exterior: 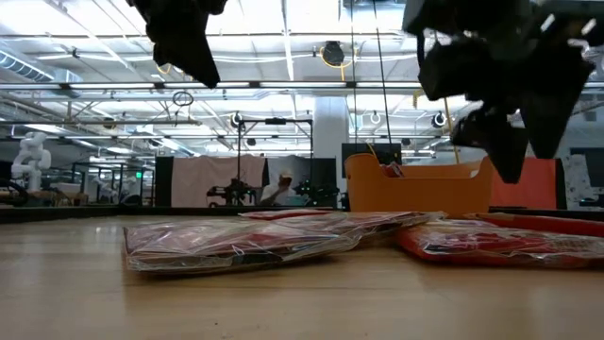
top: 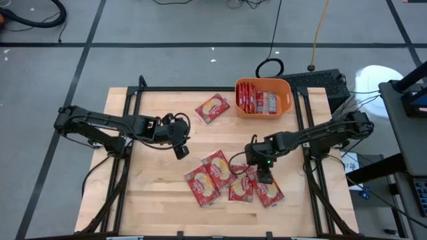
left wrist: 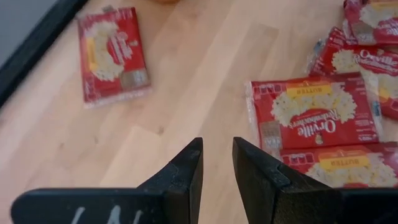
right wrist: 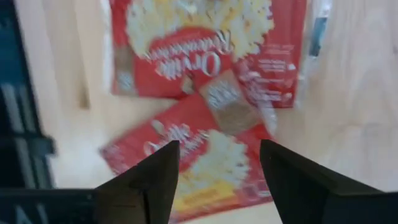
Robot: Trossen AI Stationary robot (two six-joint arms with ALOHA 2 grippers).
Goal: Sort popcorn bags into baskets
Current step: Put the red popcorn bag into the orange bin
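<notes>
While the right gripper (top: 265, 176) hovered low over the loose heap of flat red plastic popcorn bags (top: 220, 177) at the near middle of the pale wooden table (top: 153, 200), its two dark fingers were spread wide with nothing between them. Directly under it, in its wrist view, lay two overlapping bags (right wrist: 205, 99). The rectangular orange plastic basket (top: 285, 90) stood at the far right part of the table and already held several bags standing on edge. One single bag (top: 212, 109) lay just beside the basket, apart from the heap.

The left gripper (top: 181, 151) waited above bare wood left of the heap, its fingers (left wrist: 186, 171) a narrow gap apart and holding nothing.

I judged the main risk to be the overlap: if the right fingers came down here, they could pinch two bags together, or push the smooth film aside so that it slipped out of the grip. The edge of a neighbour bag could also be dragged along.

The right arm covered part of the heap from above, so the exact number of bags there could not be counted. How many bags were in the basket was also hard to tell.
</notes>
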